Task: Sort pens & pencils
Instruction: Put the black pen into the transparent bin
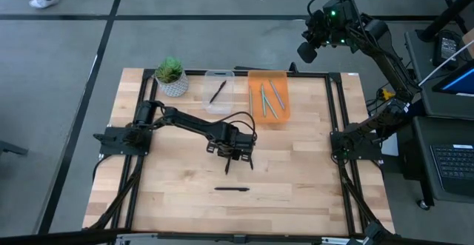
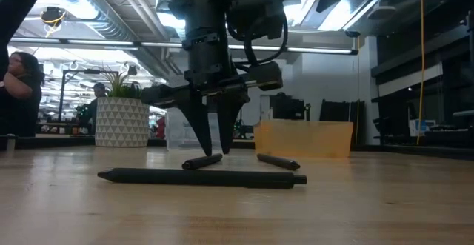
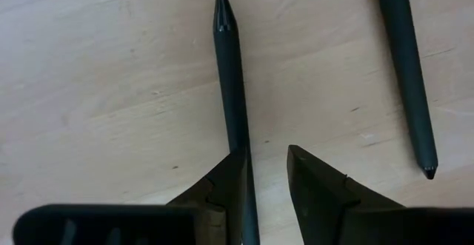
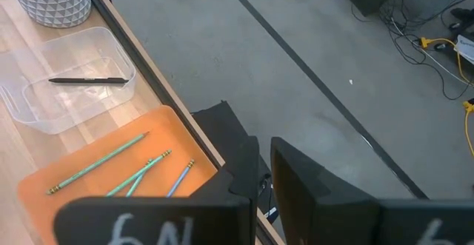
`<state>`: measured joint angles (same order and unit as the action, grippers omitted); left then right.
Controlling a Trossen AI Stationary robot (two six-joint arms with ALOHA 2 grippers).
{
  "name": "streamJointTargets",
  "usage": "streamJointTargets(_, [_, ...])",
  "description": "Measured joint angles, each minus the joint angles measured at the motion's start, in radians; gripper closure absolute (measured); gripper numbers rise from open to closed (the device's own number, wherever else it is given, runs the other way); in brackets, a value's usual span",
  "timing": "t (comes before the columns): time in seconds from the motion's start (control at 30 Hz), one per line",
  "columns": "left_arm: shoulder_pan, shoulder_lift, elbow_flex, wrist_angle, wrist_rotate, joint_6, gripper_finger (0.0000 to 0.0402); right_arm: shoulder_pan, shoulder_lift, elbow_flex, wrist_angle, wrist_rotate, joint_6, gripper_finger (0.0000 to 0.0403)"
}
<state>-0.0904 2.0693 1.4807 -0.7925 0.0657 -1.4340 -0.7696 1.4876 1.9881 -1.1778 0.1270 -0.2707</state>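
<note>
Left wrist view has the left gripper (image 3: 265, 172) down at the wooden table (image 1: 311, 178), jaws spread, one finger touching a black pen (image 3: 231, 82) but nothing gripped. A second black pen (image 3: 406, 67) lies just beside, a third (image 1: 232, 189) nearer the front edge. One more black pen (image 4: 87, 81) sits in the clear bin (image 4: 44, 112); three teal pencils (image 1: 268, 98) and a blue one lie in the orange tray (image 1: 254, 78). Right gripper (image 4: 263, 172) hangs off-table, nearly closed, empty. White writing shows on the right gripper.

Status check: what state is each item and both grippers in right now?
left gripper: open, lowered astride one black pen
front pen: lying loose on table
third pen: lying loose on table
clear bin: holds one binned pen
orange tray: holds teal and blue pencils
right gripper: raised off-table, empty
</note>
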Motion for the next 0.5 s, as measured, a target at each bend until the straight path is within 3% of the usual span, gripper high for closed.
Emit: streamJointTargets(0.5, [0.023,-0.009,0.002,-0.003,0.024,0.025,0.0308,0.000,0.000,0.000,-0.001,-0.001,0.000,0.0363])
